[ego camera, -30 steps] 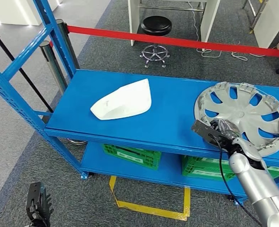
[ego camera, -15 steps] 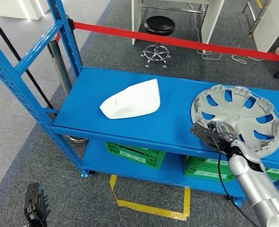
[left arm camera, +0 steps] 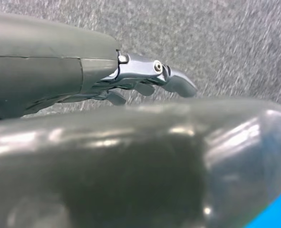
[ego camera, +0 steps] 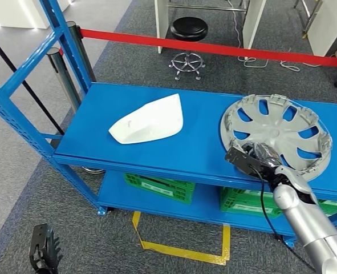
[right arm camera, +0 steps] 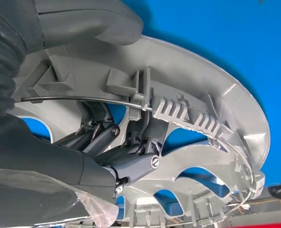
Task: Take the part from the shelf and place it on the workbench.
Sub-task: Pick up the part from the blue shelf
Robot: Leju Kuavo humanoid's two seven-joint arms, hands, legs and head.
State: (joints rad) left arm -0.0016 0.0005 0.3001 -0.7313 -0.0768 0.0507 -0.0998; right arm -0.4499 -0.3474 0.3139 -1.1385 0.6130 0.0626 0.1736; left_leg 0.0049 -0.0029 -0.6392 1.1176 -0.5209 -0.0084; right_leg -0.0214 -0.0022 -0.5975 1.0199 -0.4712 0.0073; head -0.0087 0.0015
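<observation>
A silver wheel cover (ego camera: 283,128) lies on the right of the blue shelf's top board (ego camera: 201,142), its near rim at the front edge. My right hand (ego camera: 261,157) grips that near rim. In the right wrist view the thumb (right arm camera: 95,21) lies over the rim's outside and the dark fingers (right arm camera: 106,142) hook into the ribbed inside of the wheel cover (right arm camera: 210,156). A white moulded part (ego camera: 151,120) rests on the same board, further left. My left hand (ego camera: 44,254) hangs low at the left over the carpet, its fingers (left arm camera: 146,78) stretched out around nothing.
Green crates (ego camera: 162,187) (ego camera: 244,202) stand on the lower board. Blue uprights (ego camera: 67,40) rise at the shelf's left end. Behind the shelf run a red barrier tape (ego camera: 209,48), chrome posts (ego camera: 63,74) and a black stool (ego camera: 188,31). Yellow tape (ego camera: 179,251) marks the floor in front.
The wheel cover has slid left along the board with my right hand on its rim. The camera swung briefly and came back. The white part and my left hand stayed put.
</observation>
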